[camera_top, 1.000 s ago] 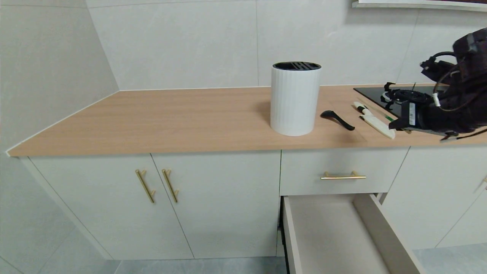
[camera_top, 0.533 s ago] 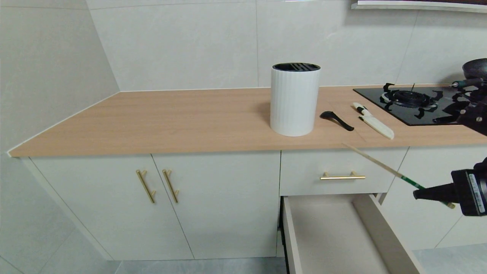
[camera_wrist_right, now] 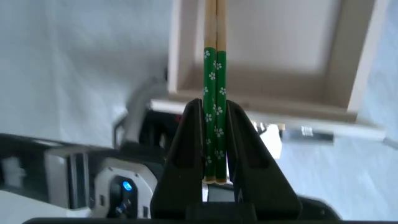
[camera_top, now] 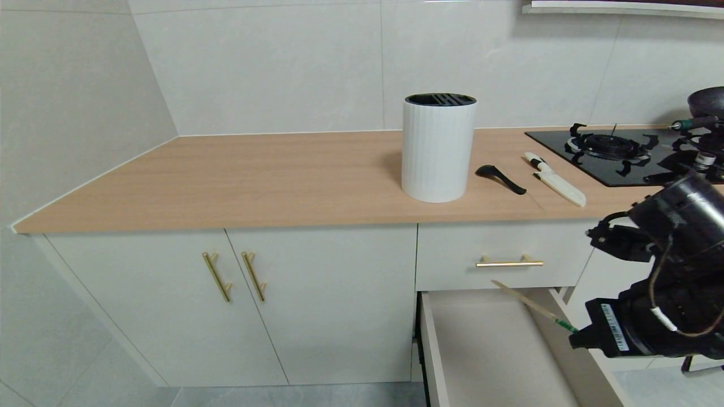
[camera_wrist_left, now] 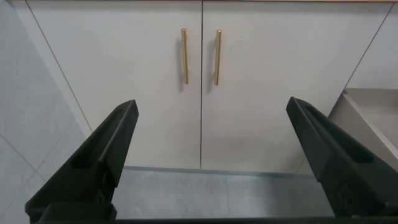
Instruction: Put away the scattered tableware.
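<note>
Chopsticks (camera_top: 531, 307) are being gripped tight by the right gripper (camera_wrist_right: 211, 111) above the open drawer (camera_top: 481, 350), the left gripper (camera_wrist_left: 211, 107) is being held wide open and empty, and the spoon (camera_top: 500, 178) and knife (camera_top: 557, 181) are being left for later on the counter (camera_top: 254, 181).

The head camera looks down over the light wooden countertop (camera_top: 226, 181), sharing the open pale drawer (camera_top: 486, 350) with the close right wrist camera and the gold-handled white cabinet doors (camera_wrist_left: 261, 93) with the left's.
</note>
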You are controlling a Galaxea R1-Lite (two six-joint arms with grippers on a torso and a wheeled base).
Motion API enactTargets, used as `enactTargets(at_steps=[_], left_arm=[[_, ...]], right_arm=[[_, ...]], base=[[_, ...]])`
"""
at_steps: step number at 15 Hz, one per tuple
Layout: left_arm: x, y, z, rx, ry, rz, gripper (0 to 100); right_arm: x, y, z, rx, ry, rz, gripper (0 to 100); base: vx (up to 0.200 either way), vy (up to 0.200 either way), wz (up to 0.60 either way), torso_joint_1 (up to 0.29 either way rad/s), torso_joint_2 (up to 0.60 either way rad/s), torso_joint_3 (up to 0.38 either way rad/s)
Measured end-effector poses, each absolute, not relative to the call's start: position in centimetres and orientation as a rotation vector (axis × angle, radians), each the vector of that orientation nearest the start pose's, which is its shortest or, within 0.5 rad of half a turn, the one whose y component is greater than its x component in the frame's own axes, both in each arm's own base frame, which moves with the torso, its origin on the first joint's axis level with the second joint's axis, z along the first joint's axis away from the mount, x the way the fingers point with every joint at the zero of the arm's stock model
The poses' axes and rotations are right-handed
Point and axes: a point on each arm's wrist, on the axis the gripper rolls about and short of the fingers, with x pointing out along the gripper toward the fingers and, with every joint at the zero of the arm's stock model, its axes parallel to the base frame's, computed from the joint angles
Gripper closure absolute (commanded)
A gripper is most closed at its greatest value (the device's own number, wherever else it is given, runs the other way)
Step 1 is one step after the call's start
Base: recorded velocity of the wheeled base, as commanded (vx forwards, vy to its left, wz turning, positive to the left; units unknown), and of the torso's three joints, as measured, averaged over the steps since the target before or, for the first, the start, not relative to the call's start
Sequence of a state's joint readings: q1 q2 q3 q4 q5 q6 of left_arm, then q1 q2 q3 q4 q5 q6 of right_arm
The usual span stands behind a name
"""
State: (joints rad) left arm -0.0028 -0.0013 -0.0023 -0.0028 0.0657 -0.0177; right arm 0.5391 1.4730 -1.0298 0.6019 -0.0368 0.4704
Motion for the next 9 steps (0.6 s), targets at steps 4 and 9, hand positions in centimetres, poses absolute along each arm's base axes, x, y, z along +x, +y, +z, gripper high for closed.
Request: enactTargets(at_steps=[4,9], left_arm=[[-2.3,0.2,7.6,-0.018,-0.006,0.063,0],[-2.3,0.2,7.6,-0.018,-0.006,0.063,0]], right_arm=[[19.7,12.8,17.4,0.051,1.203,0.193,100],[20.1,13.7,16.1,0.014,1.249,0.192,100]], base=[[0.000,0.000,0.00,0.000,0.00,0.000],[0.000,0.000,0.00,-0.105,0.36,0.245]])
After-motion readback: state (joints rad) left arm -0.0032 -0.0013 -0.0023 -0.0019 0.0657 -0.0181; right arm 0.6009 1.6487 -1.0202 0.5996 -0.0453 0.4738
